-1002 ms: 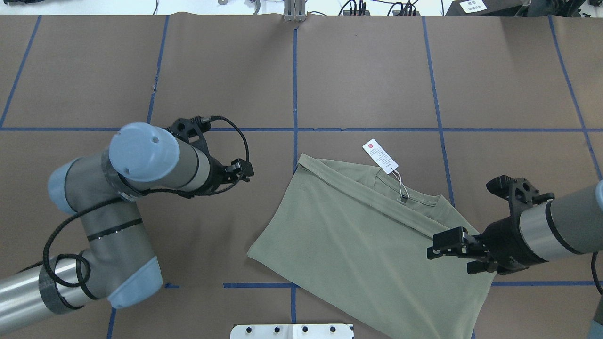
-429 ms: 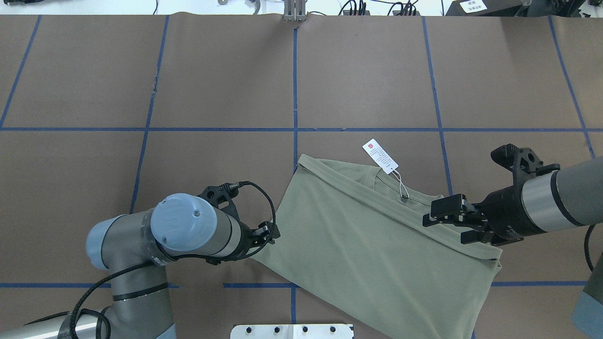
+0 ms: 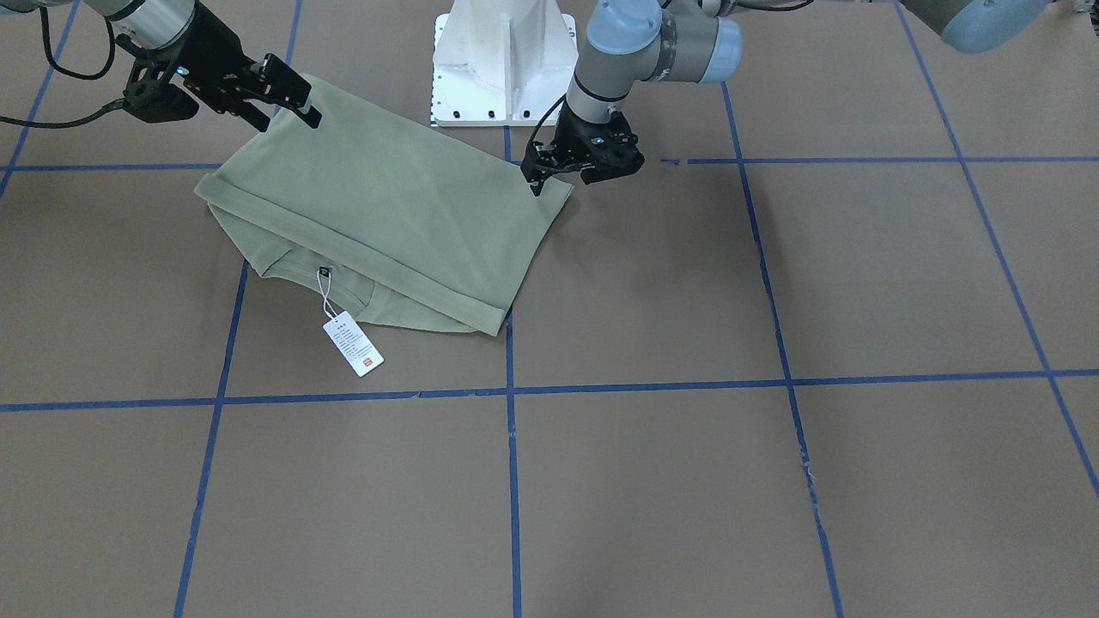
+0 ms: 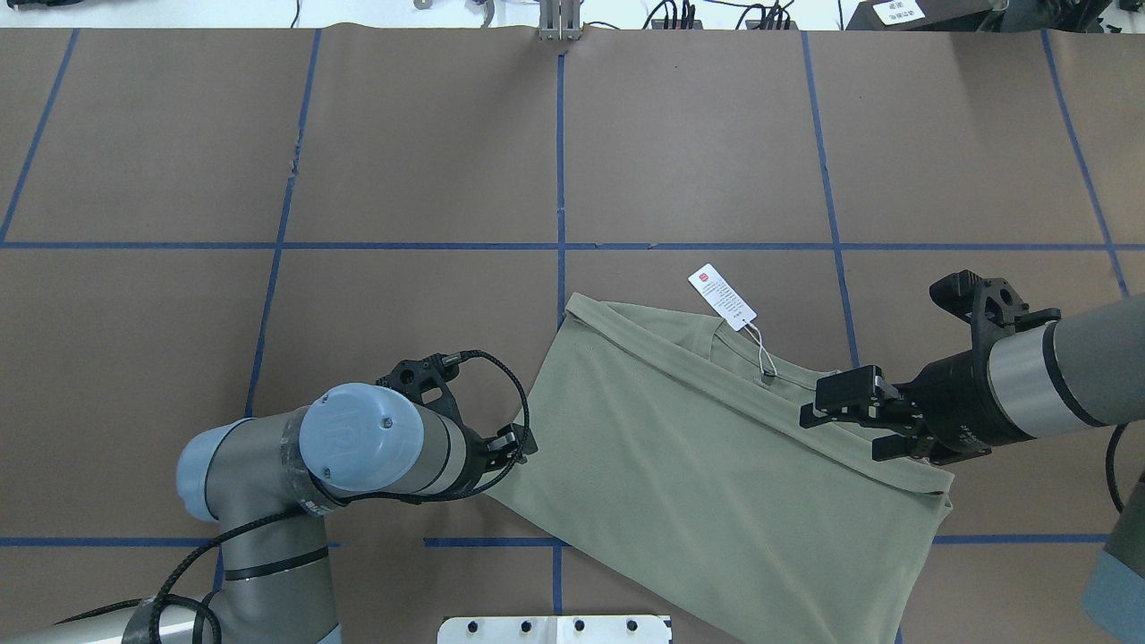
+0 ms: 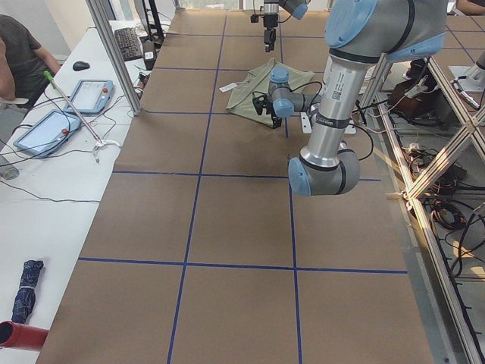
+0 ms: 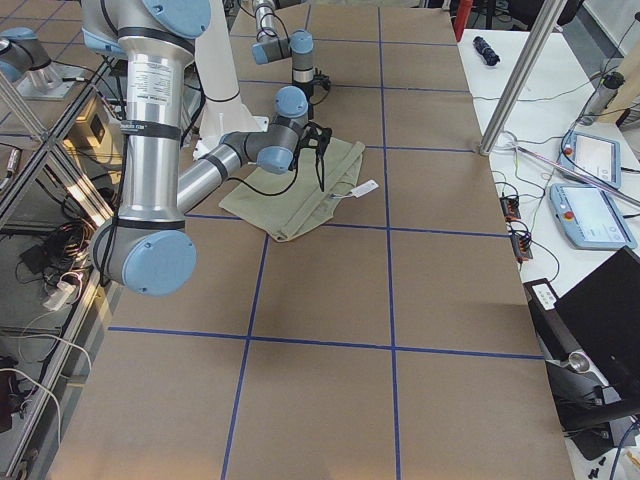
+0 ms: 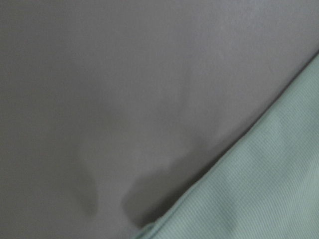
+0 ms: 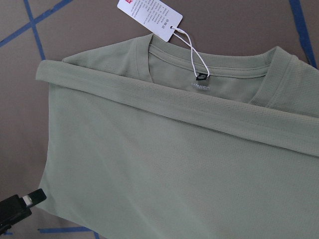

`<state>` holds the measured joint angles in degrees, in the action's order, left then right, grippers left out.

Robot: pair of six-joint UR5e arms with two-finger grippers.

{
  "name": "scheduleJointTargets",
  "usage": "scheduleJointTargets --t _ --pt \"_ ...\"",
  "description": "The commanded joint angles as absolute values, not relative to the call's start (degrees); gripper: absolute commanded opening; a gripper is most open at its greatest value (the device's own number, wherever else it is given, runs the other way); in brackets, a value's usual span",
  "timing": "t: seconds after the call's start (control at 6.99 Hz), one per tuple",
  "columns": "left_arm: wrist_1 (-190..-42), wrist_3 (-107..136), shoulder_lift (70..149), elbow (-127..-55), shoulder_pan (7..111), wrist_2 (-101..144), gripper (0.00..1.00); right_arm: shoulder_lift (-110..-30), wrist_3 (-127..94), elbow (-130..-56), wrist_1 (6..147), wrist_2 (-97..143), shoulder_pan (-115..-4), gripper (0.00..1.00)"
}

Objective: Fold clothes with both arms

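one olive shirt (image 4: 716, 465) lies folded on the table (image 4: 402, 161), right of centre, long axis diagonal from far-left to near-right, collar pointing away. right gripper (image 4: 841, 431) hovers over its collar-side fold, jaws apart and empty. left gripper (image 4: 523, 445) is at the left edge, grip unclear.

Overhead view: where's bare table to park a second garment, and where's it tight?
Free: the whole far row of the table beyond the blue tape line, and the near-left square outboard of the left arm. Tight: centre-right near edge, where the green shirt, its hang tag, the left gripper and right gripper crowd by the white pedestal base.
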<state>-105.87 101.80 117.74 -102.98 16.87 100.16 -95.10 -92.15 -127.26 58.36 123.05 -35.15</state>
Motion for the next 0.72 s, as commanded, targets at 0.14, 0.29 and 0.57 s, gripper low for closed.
scheduleJointTargets --t 0.14,0.29,0.57 --pt "-107.8 101.7 118.7 -100.9 17.1 99.3 0.71 -95.2 -92.1 -127.3 58.4 123.1 -35.2 1.00" --pt "-107.5 101.7 118.7 -101.2 17.1 99.5 0.71 -95.2 -92.2 -127.3 58.4 123.1 -35.2 1.00" --pt "-107.1 101.5 118.4 -101.3 17.1 99.5 0.72 -95.2 -92.2 -127.4 58.4 123.2 -35.3 1.00"
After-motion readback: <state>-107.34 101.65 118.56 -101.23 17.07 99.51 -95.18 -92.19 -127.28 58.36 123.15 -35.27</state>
